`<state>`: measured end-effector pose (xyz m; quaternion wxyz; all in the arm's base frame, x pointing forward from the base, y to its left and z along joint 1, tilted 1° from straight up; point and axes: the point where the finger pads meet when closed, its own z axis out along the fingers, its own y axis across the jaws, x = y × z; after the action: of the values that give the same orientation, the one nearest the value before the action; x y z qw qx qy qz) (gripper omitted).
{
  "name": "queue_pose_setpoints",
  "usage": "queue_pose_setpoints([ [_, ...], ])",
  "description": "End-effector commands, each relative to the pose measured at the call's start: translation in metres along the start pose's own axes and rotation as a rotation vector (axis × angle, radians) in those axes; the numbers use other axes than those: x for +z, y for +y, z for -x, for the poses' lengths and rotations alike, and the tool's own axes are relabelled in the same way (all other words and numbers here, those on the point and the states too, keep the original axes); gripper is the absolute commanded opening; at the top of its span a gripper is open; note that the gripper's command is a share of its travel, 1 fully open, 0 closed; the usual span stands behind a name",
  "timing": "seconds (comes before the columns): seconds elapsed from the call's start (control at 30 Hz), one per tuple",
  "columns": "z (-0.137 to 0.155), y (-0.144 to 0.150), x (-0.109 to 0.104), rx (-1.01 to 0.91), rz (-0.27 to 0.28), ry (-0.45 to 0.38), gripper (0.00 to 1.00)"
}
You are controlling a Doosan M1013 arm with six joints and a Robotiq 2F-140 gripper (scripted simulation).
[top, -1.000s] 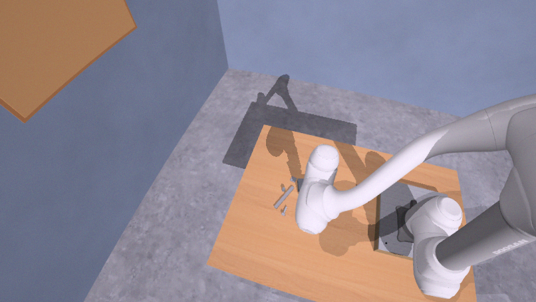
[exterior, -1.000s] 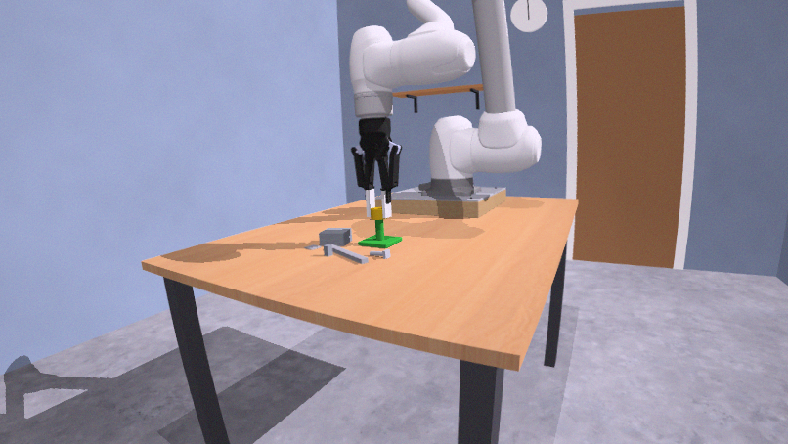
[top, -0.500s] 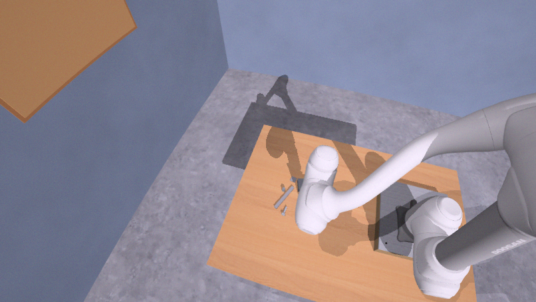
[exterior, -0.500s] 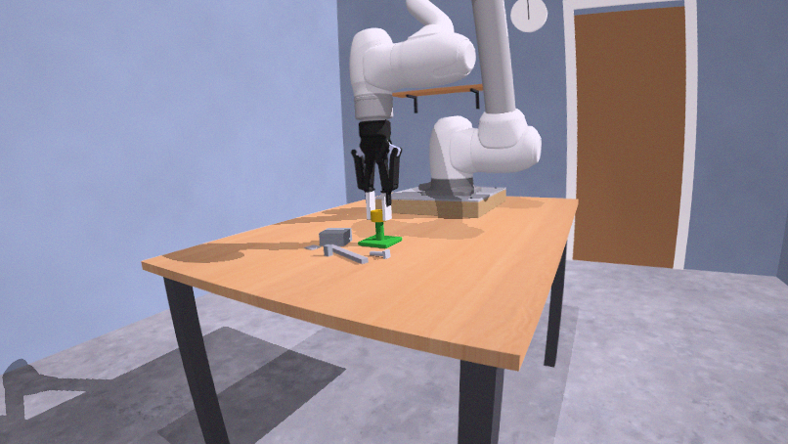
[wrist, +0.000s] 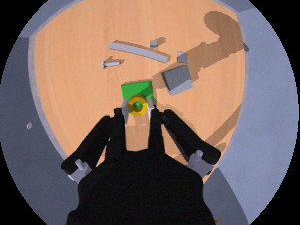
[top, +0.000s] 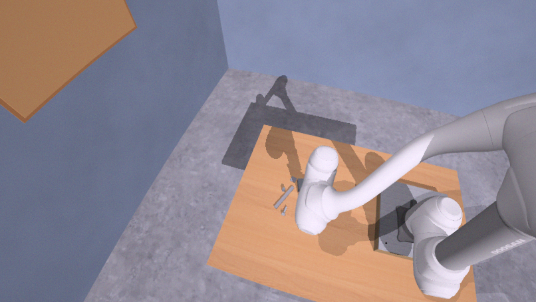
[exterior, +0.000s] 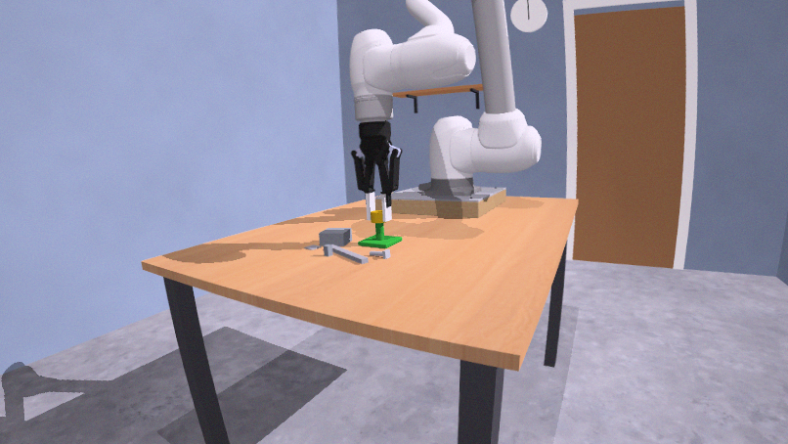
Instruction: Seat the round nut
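Lettering "DOOSAN" marks the arm (top: 507, 246). Nut (exterior: 376, 216): small yellow ring, pinched in the gripper (exterior: 377, 211), at the top of the green peg (exterior: 379, 229), above its flat green base (exterior: 380, 242) on the table (exterior: 441, 275).

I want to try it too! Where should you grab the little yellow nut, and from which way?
By its two outer sides, from straight above, just as the gripper holds the yellow nut now. That leaves its middle hole free for the upright green peg below.
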<state>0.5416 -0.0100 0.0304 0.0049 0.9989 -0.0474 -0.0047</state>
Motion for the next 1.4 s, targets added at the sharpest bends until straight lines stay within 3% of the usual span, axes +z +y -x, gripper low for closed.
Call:
queue_pose_setpoints([
  [0.0, 0.0, 0.0, 0.001, 0.0, 0.0, 0.0, 0.0],
  [0.4, 0.002, 0.0, 0.043, 0.0, 0.0, 0.0, 0.0],
  [1.3, 0.002, 0.0, 0.044, 0.0, 0.0, 0.0, 0.0],
  [1.33, 0.002, 0.0, 0.044, 0.0, 0.0, 0.0, 1.0],
  [1.37, 0.002, 0.0, 0.044, 0.0, 0.0, 0.0, 1.0],
])
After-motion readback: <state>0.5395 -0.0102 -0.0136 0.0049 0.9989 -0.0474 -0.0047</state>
